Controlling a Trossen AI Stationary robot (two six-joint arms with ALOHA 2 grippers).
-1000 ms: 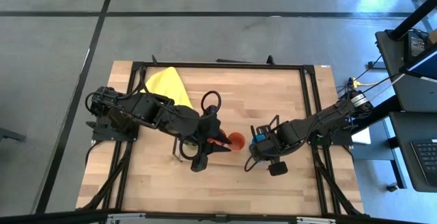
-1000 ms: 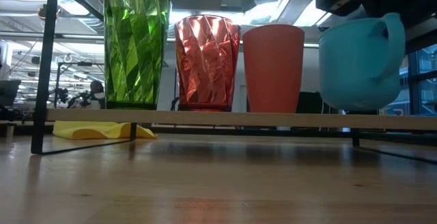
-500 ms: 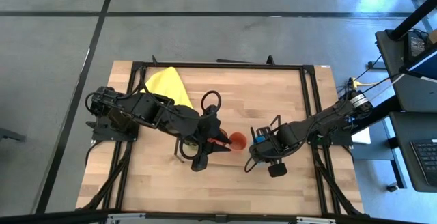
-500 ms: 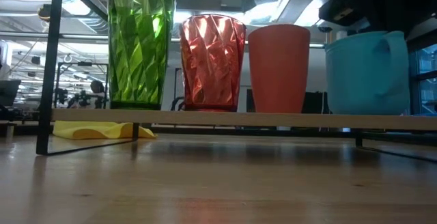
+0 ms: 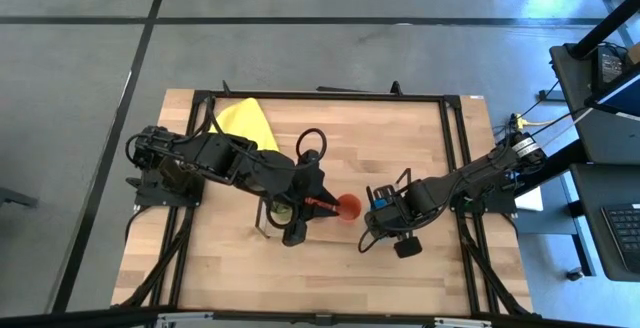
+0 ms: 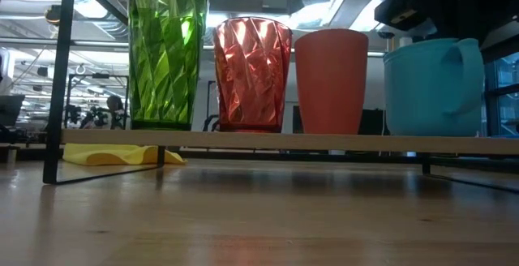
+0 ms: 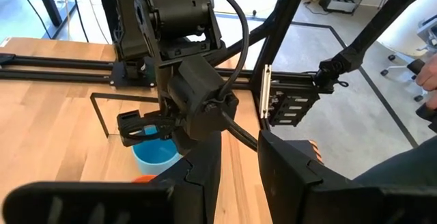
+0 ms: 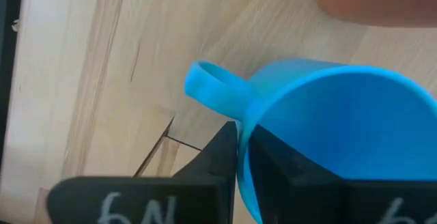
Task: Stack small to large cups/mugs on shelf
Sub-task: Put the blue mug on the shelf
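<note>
Landmark: shelf (image 6: 243, 141), a thin dark wire rack carrying a pale wooden board, standing on the wooden table (image 5: 240, 268).

Contents of the shelf, upright, in one row, seen from the low view:
- Green tumbler (image 6: 167, 53), translucent and faceted, at the end nearest the upright end frame (image 6: 61, 79).
- Red-orange cup (image 6: 251, 75), faceted, just beside the green tumbler.
- Plain orange cup (image 6: 330, 81), next along; its rim shows from above (image 5: 347, 206).
- Light blue mug (image 6: 430, 87), at the far end of the shelf, base on the board, handle turned outward away from the orange cup.

Right gripper (image 8: 239, 162): over the mug end of the shelf, its two dark fingers either side of the mug's wall beside the handle, one inside the rim and one outside; clamped on the rim.

Left gripper (image 5: 296, 230): over the shelf's green-tumbler end; its fingers are partly apart.

Yellow cloth (image 5: 245, 125): lying flat on the table behind the shelf, well apart from the cups.

Writing: pale characters on the right gripper's body, not readable.
</note>
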